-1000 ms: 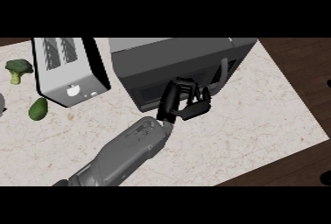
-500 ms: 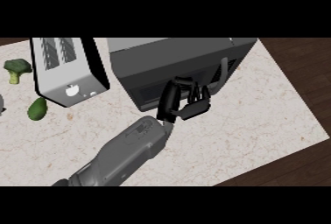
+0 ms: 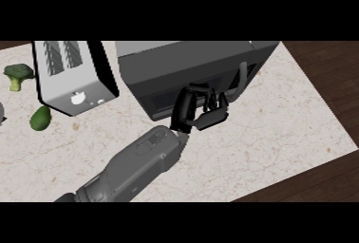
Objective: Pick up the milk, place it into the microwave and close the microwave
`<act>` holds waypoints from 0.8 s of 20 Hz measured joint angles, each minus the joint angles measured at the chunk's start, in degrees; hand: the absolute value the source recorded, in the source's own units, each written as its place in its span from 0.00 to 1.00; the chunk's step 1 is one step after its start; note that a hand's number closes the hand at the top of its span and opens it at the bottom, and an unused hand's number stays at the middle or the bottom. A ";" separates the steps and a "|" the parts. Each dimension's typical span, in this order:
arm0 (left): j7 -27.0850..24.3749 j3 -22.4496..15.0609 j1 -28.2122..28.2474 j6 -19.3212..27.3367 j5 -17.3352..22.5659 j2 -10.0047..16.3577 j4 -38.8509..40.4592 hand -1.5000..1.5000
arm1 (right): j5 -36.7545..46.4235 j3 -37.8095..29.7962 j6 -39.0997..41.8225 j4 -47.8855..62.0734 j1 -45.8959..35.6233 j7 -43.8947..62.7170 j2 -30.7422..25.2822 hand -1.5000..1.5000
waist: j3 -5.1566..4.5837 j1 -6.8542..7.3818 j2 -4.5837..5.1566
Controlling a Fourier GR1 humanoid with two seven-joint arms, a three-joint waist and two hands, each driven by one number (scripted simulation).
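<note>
The dark grey microwave [image 3: 189, 61] stands at the back of the counter, with its door [image 3: 160, 97] flat against the body and its handle [image 3: 239, 81] at the right. My left hand [image 3: 203, 113] rests against the lower front of the door, just left of the handle, with its fingers relaxed and nothing held. My grey forearm [image 3: 136, 163] comes up from the lower left. No milk shows anywhere in the head view. My right hand is out of the picture.
A silver toaster [image 3: 70, 76] stands left of the microwave. Further left lie a broccoli floret [image 3: 17, 73] and a green oval vegetable [image 3: 41, 117]. The pale marble counter [image 3: 280, 137] ends at the right, with dark wooden floor beyond.
</note>
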 measured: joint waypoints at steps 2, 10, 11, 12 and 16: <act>-0.81 -0.12 -0.06 0.07 0.63 0.01 0.17 1.00 | -0.22 -0.50 0.13 0.41 -0.52 0.17 -0.72 0.00 | 0.01 -0.12 0.03; -3.55 -0.91 -0.51 -0.16 2.79 0.00 1.01 1.00 | -0.93 -2.37 0.84 2.21 -2.33 0.46 -3.40 0.00 | 0.10 -0.23 0.12; -3.74 -1.07 -0.61 -0.19 3.09 0.00 1.04 1.00 | -1.07 -2.60 0.91 2.56 -2.61 0.46 -3.67 0.00 | 0.13 -0.17 0.16; -4.09 -1.08 -0.60 -0.11 3.37 0.01 1.11 1.00 | -1.16 -2.76 1.01 2.72 -2.71 0.46 -3.88 0.00 | 0.14 -0.26 0.15; -5.25 -1.58 -0.87 -0.19 4.28 0.01 1.39 1.00 | -0.68 -3.66 1.26 3.44 -3.65 0.58 -5.80 0.00 | 0.16 -0.20 0.27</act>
